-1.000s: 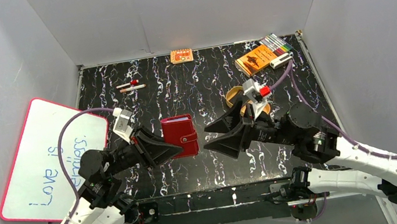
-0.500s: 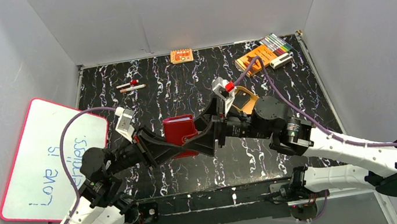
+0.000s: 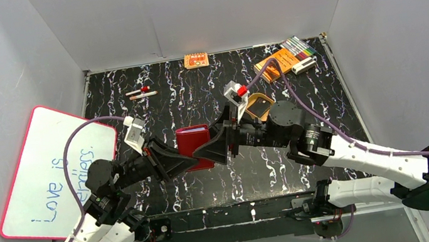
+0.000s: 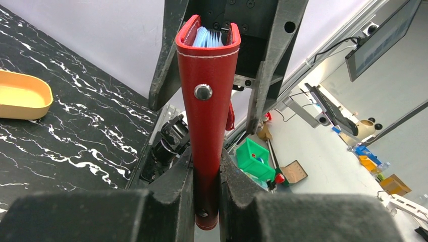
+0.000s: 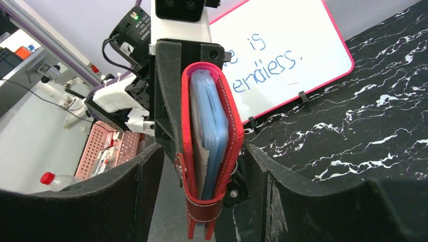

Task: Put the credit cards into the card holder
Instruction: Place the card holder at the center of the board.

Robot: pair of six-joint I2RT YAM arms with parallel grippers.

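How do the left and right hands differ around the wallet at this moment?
The left hand is clamped shut on the wallet. The right hand is open, straddling it with gaps on both sides. The left hand reaches in from the left, the right hand from the right. Both are black and meet at the wallet.

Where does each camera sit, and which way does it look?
Top: above and behind, looking down on the table; left arm and right arm show.
Left wrist: on the left arm, looking along the left claw, whose fingers grip the card holder.
Right wrist: on the right arm, facing the left arm and whiteboard; the open right claw shows.
Shared: all see the card holder.
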